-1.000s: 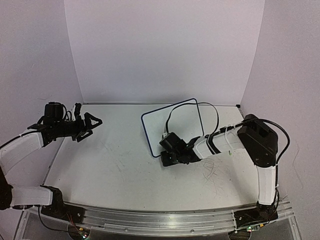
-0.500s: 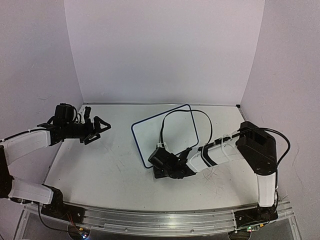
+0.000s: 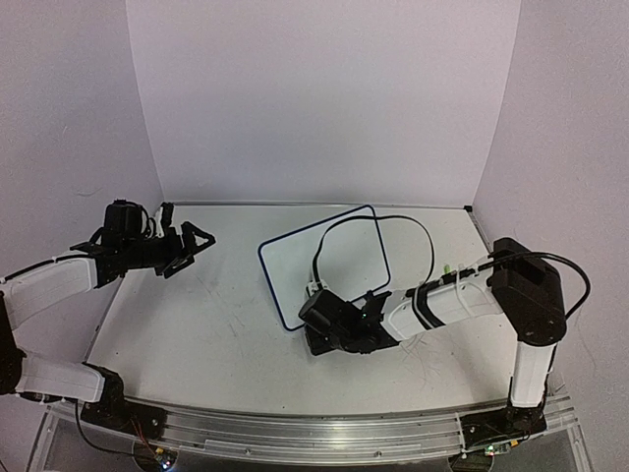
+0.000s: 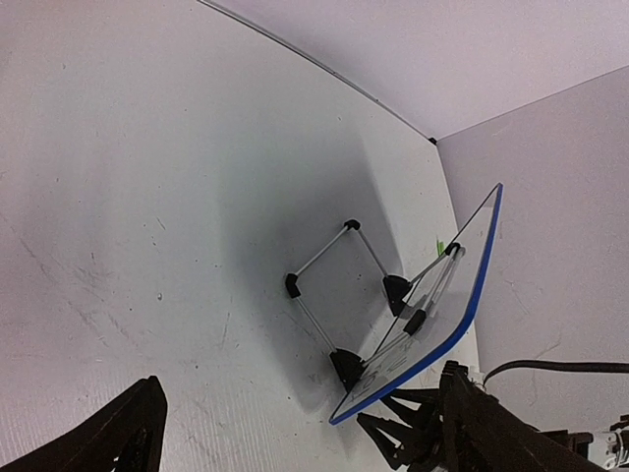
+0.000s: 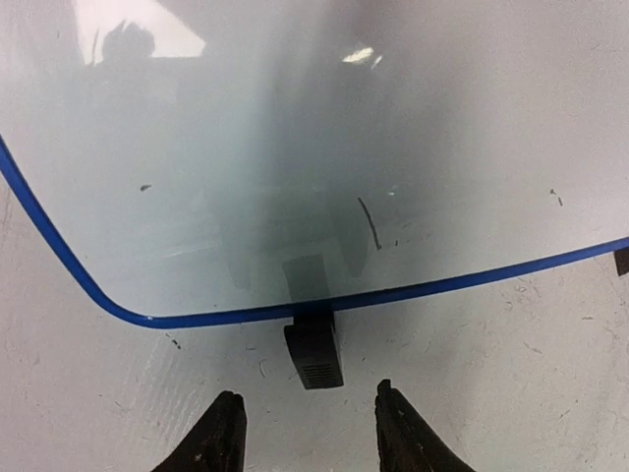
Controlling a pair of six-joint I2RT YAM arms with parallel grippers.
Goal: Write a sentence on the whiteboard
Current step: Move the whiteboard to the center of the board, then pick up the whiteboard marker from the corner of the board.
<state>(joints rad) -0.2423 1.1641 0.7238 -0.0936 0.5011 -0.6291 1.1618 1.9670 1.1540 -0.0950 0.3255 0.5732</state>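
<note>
The whiteboard (image 3: pixel 324 261), white with a thin blue frame, stands tilted on its wire stand in the middle of the table. The right wrist view shows its face (image 5: pixel 295 147), its lower frame edge and one black foot (image 5: pixel 314 351). Only a short dark stroke (image 5: pixel 369 221) shows on it; no green sentence is visible. My right gripper (image 3: pixel 316 332) is open and empty just in front of that foot (image 5: pixel 310 433). My left gripper (image 3: pixel 197 239) is open and empty, well left of the board. The left wrist view shows the board's back (image 4: pixel 442 305).
A black cable (image 3: pixel 393 231) loops from the right arm over the board's right side. The wire stand's feet (image 4: pixel 346 362) rest on the table behind the board. Purple walls close in the back and sides. Faint scribble marks (image 3: pixel 418 349) lie on the table at right.
The board has shifted left and nearer, along with my right gripper, then stayed put over the last half second. My left gripper swung right, then drew back slightly.
</note>
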